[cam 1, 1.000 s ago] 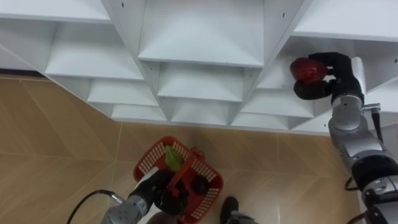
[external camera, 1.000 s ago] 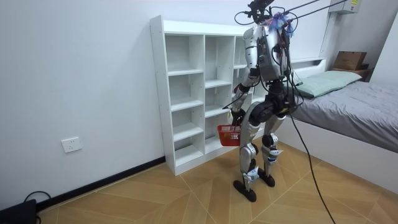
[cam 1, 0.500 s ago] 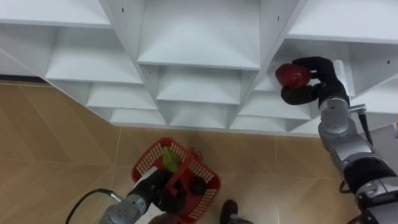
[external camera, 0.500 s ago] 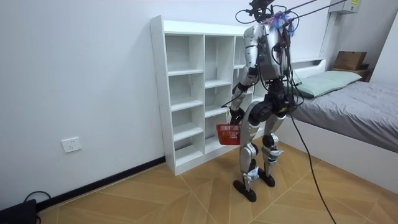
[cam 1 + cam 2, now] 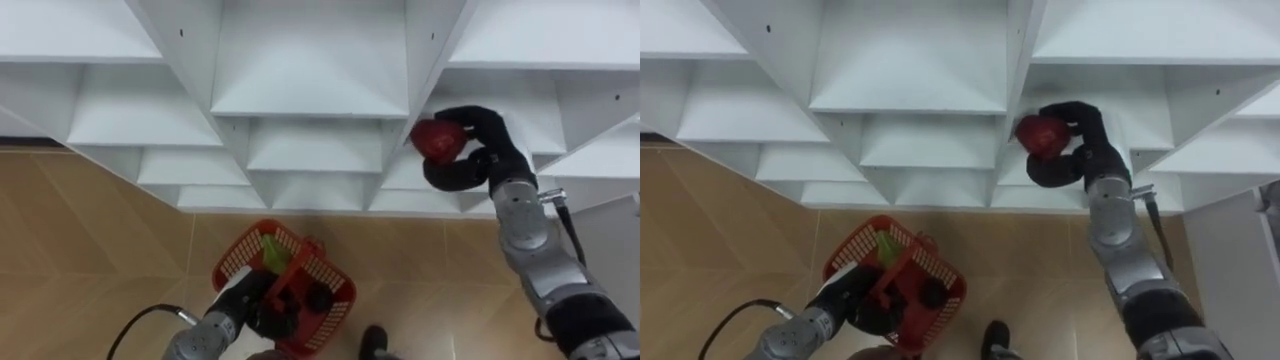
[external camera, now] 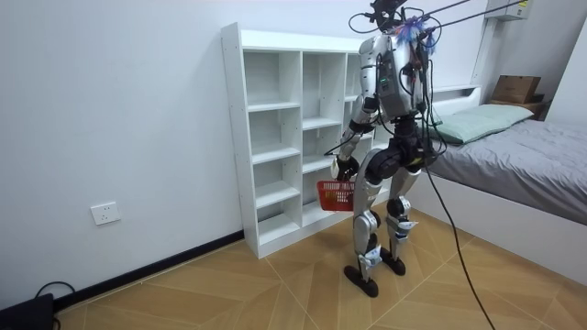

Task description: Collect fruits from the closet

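My right hand (image 5: 478, 150) (image 5: 1080, 148) is shut on a red round fruit (image 5: 437, 139) (image 5: 1042, 134), held in front of the white closet (image 5: 310, 90) (image 6: 284, 137) at the edge of a right-hand shelf. Low at the left, my left hand (image 5: 262, 312) (image 5: 865, 305) is curled round the handle of a red mesh basket (image 5: 250, 255) (image 5: 855, 255) (image 6: 335, 195). A green fruit (image 5: 275, 253) (image 5: 886, 246) and dark items lie inside the basket. In the room view I stand upright facing the closet.
Wooden floor (image 5: 90, 260) lies below the closet's lowest shelves. A bed (image 6: 514, 156) stands at the room view's right, close behind me. A wall socket (image 6: 105, 214) sits at the room view's left.
My right hand has carried the red fruit leftward, out from the shelf. The basket has stayed low at my left side.
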### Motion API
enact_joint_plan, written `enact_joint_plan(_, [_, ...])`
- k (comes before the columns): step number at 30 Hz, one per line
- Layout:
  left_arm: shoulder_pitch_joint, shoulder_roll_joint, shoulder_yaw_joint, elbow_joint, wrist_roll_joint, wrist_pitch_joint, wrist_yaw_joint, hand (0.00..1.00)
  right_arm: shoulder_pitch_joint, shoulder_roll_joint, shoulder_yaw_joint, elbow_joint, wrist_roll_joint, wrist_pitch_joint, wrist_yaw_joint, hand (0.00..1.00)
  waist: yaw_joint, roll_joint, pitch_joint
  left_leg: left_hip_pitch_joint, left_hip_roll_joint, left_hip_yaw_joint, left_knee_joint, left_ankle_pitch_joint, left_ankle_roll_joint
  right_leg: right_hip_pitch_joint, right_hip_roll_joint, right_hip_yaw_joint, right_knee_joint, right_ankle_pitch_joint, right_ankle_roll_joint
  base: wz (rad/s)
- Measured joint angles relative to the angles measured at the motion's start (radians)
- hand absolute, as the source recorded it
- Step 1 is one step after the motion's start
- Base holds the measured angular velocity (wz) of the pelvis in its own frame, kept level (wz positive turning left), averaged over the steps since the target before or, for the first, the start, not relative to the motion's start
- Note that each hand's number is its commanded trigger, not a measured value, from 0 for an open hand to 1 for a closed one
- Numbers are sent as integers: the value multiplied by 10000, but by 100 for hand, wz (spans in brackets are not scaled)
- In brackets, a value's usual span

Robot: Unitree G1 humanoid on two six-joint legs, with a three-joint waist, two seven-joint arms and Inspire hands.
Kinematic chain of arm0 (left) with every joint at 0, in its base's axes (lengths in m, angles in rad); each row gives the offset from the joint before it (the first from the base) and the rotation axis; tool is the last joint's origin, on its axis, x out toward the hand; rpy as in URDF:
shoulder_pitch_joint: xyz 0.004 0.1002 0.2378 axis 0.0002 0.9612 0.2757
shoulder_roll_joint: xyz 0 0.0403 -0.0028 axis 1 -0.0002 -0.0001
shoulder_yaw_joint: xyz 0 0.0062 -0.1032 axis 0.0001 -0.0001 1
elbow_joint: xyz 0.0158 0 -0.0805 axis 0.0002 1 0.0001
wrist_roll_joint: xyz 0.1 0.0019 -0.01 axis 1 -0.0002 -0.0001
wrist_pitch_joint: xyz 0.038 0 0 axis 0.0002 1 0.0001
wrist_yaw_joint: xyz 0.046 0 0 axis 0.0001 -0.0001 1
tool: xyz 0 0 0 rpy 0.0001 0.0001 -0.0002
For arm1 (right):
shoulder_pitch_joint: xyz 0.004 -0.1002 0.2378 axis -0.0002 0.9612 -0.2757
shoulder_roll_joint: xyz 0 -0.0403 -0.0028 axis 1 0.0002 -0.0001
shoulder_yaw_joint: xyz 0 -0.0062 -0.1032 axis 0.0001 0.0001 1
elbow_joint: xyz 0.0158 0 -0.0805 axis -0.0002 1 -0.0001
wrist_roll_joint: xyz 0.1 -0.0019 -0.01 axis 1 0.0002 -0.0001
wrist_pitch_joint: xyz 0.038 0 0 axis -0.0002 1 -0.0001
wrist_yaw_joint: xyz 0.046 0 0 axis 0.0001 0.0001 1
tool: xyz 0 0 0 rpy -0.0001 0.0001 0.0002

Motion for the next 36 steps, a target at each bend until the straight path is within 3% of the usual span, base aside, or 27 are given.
enact_joint_plan(4, [76, -31, 55, 11, 35, -14, 67, 100, 980, 343, 166, -660, -709, 57, 389, 100, -142, 13, -21, 86, 2, 116, -69, 3, -6, -21, 31, 88, -11, 25, -10, -8])
enact_joint_plan(7, [297, -176, 288, 28, 7, -16, 22, 100, 1675, 653, 213, -718, -705, 58, 879, 100, -221, 103, -177, 112, 29, 205, -70, 7, -10, -10, 101, 213, -96, 135, -17, -14])
enact_joint_plan(9, [353, -247, 288, 36, -2, -54, 2, 100, 2032, 671, 284, -715, -602, 60, 1116, 100, -280, 147, -222, 181, 19, 280, -81, 8, -4, -1, 107, 315, -66, 157, -7, -12])
enact_joint_plan(25, [591, -343, 269, -30, -8, -853, -33, 100, 2776, 1102, 963, -1325, -402, -29, 2207, 100, -749, 119, -240, 302, 66, 501, -82, 5, 2, 6, 183, 464, -69, 236, -9, -3])
enact_joint_plan(36, [591, -357, 52, -37, -17, -926, -42, 100, 3285, 1112, 1717, -1369, -391, -32, 2908, 100, -736, 153, -231, 257, 129, 521, -42, -10, -16, -7, 220, 440, -100, 248, -29, 0])
